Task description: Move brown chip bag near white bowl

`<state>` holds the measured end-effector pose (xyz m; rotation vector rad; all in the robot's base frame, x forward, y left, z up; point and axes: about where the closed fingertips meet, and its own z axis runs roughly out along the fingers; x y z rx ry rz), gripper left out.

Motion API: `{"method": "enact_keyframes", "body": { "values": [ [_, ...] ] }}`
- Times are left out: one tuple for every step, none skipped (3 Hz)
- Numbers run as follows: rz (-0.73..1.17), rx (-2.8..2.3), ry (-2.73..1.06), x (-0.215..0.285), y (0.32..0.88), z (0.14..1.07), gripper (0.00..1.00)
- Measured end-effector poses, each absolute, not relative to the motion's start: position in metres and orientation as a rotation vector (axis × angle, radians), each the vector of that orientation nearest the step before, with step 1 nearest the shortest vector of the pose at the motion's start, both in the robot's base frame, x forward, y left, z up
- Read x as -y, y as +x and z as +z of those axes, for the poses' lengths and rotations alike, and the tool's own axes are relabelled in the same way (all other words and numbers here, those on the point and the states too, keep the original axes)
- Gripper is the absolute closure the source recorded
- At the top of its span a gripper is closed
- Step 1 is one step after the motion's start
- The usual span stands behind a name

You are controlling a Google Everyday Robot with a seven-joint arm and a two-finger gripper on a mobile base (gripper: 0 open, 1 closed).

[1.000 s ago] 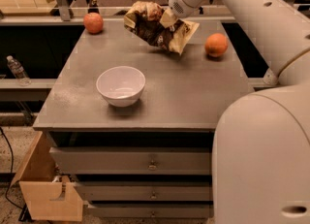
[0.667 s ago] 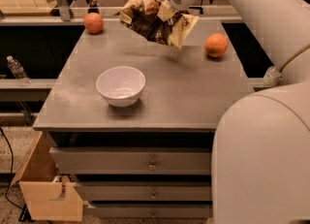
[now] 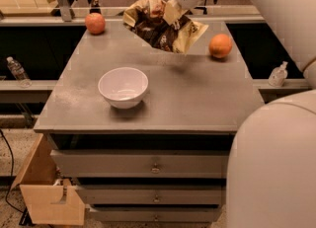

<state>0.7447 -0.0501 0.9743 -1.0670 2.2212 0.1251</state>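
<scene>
— Where is the gripper [image 3: 174, 10]?
— Above the far side of the grey cabinet top [image 3: 202, 98], clamped on the upper edge of the brown chip bag [image 3: 157, 28]. The bag hangs just below it and to its left, clear of the surface, with a shadow underneath.
— And the white bowl [image 3: 123, 87]?
— Well below and left of the gripper, on the near side, upright and apart from the bag.
— What else?
— An orange [image 3: 220, 45] sits below and right of the gripper, near the bag's cream end. A reddish fruit [image 3: 95, 23] sits well to its left.
</scene>
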Motion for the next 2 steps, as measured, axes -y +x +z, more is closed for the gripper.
{"method": "enact_keyframes", "body": {
  "values": [
    [0.193,-2.325,-1.017,0.056,0.716,0.967,1.0],
    [0.276,-2.383,-1.004,0.048,0.693,0.957,1.0]
  ]
}}
